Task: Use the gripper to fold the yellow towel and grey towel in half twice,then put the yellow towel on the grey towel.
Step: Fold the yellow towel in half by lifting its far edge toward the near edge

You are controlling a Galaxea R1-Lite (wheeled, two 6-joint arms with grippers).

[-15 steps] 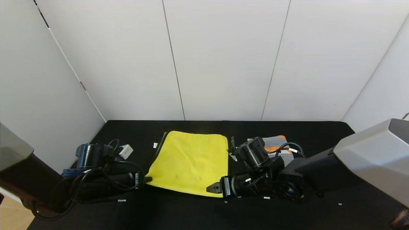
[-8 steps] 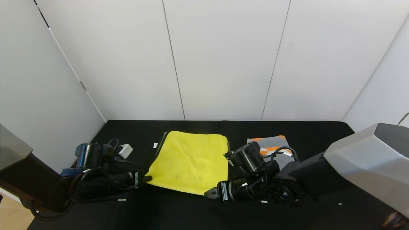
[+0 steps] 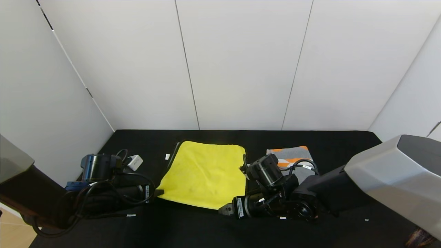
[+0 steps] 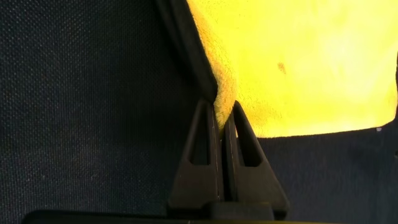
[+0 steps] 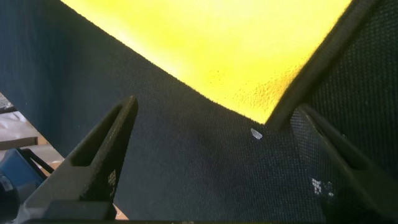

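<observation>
Two black arms with grey upper shells are seen, looped black cables and small white labels being carried near tapered black fingers (image 4: 249,165).

Bright yellow microfibre towel (image 3: 206,174) with dark trim: spread flat, mid-table. Grey terry towel (image 3: 293,159) with orange shapes: folded, to its right, apart.

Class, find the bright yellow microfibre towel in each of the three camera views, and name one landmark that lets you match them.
Head view: the bright yellow microfibre towel lies flat at the centre of the black table.
Left wrist view: its near corner is pinched in the shut left gripper.
Right wrist view: its other near corner lies ahead of the open right gripper.
Shared landmark: the towel's dark edge trim.
</observation>
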